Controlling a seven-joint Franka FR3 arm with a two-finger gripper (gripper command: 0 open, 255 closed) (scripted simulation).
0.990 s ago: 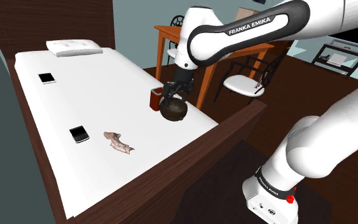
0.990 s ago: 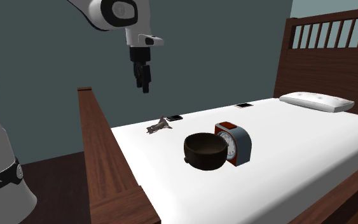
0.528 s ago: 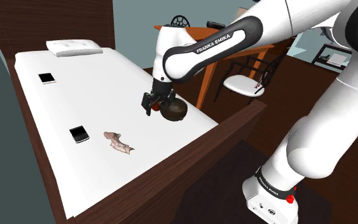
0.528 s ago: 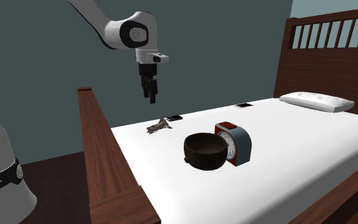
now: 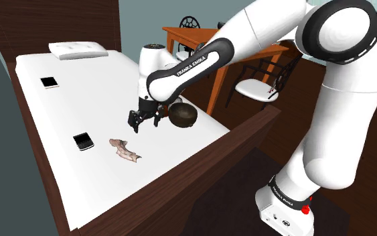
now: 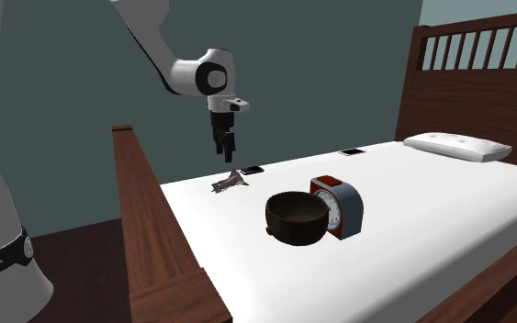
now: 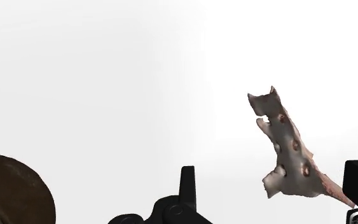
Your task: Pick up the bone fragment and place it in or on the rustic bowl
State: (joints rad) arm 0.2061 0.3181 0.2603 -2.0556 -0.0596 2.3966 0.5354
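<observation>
Shoulder high over bed (image 5: 66, 107), second exterior low alongside, wrist close overhead

Pale bone fragment (image 5: 124, 149) near dark bowl (image 5: 183, 115)
</observation>
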